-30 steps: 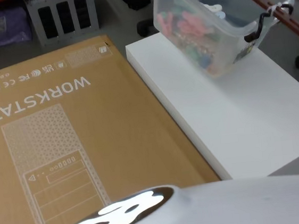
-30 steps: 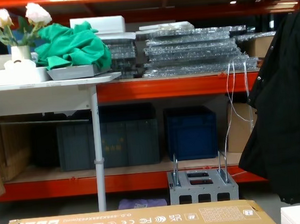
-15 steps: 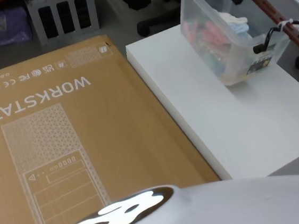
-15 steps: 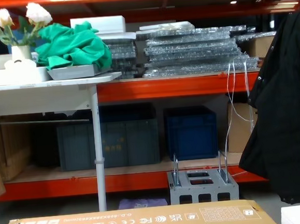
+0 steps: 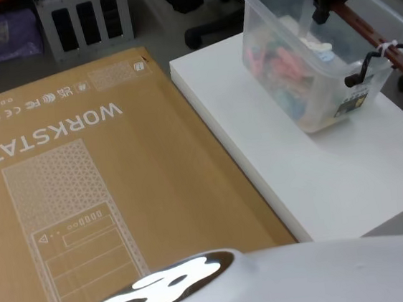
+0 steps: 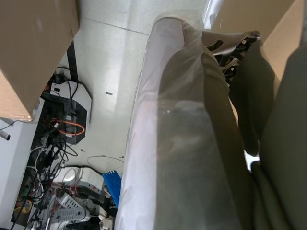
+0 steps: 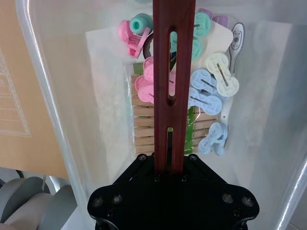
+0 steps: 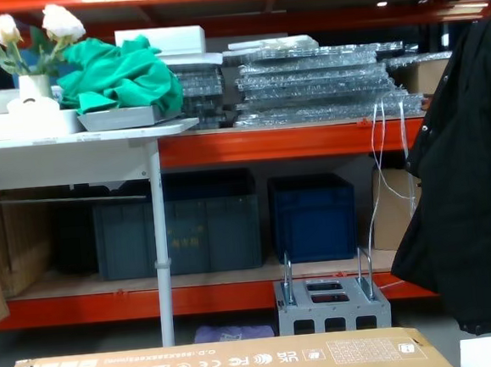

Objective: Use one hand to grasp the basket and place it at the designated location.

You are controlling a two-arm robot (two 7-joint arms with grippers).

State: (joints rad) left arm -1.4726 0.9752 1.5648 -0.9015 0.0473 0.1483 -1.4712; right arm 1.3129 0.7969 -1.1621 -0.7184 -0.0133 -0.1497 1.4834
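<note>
The right gripper (image 7: 171, 162) has its fingers closed on the handle (image 7: 161, 120) of the basket (image 5: 265, 36). The bar runs straight out from between the fingers along the basket's long axis, and the open tub lies directly below them. The basket is at the far right part of the white tabletop (image 5: 320, 182), roughly upright. Whether its base rests on the surface or hangs just clear of it cannot be told. A black pivot (image 5: 363, 70) joins the handle to the end wall on the side away from the fingers.

Contents, seen below the fingers:
- pink clips (image 7: 146, 76), beside the bar;
- pale blue clips (image 7: 204, 93), on the other side of the bar;
- a packet of wooden pegs (image 7: 144, 124), under the bar;
- teal pieces (image 7: 141, 21), at the end far from the fingers.

The right arm carries the load alone. The left gripper is parked low, off the tabletop, beside a cardboard box (image 6: 33, 52) and above the floor.

Judgement: the grasp looks secure. The remaining step is to settle the basket at its place and release it. A grip off the bar's centre could let the tub swing on its pivots.
</note>
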